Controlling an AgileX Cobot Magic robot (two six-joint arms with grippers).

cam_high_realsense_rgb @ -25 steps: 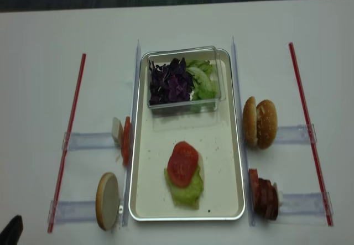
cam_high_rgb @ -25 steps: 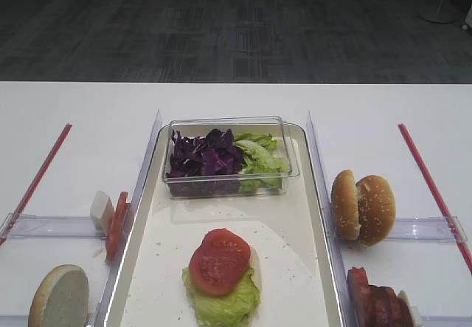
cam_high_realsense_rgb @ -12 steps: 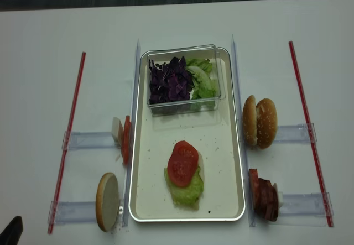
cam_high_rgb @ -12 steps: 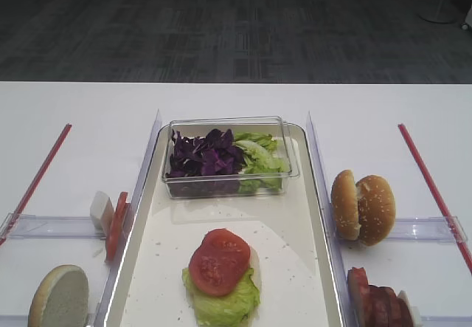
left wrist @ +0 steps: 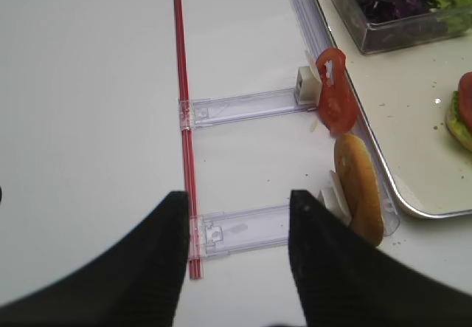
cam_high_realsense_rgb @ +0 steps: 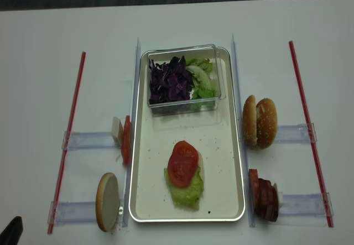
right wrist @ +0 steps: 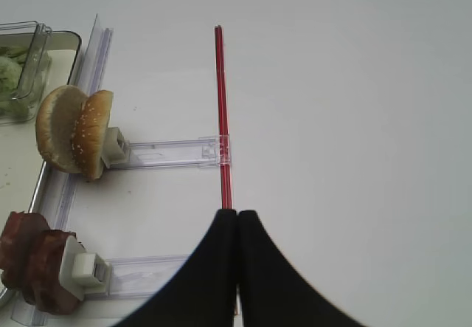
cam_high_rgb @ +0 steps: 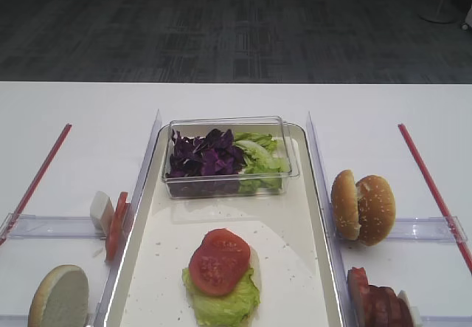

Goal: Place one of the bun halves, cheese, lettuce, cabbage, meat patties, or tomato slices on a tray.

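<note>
The cream tray (cam_high_rgb: 155, 246) holds a tomato slice (cam_high_rgb: 219, 260) lying on a lettuce leaf (cam_high_rgb: 221, 301), with a pale edge showing under them. In a clear box at the tray's far end are purple cabbage (cam_high_rgb: 203, 153) and more lettuce (cam_high_rgb: 258, 153). Two bun halves (cam_high_rgb: 363, 207) stand on edge to the right, above the meat patties (cam_high_rgb: 380, 301). To the left stand one bun half (left wrist: 358, 190) and a tomato slice (left wrist: 333, 91). I cannot pick out any cheese. My left gripper (left wrist: 237, 201) is open and empty over a clear rail. My right gripper (right wrist: 237, 215) is partly open and empty.
Clear plastic rails (left wrist: 243, 105) with white clips hold the food on both sides of the tray. Upright clear dividers (cam_high_rgb: 317, 157) run along the tray's long edges. A red strip (right wrist: 221, 113) lies on the white table on each outer side.
</note>
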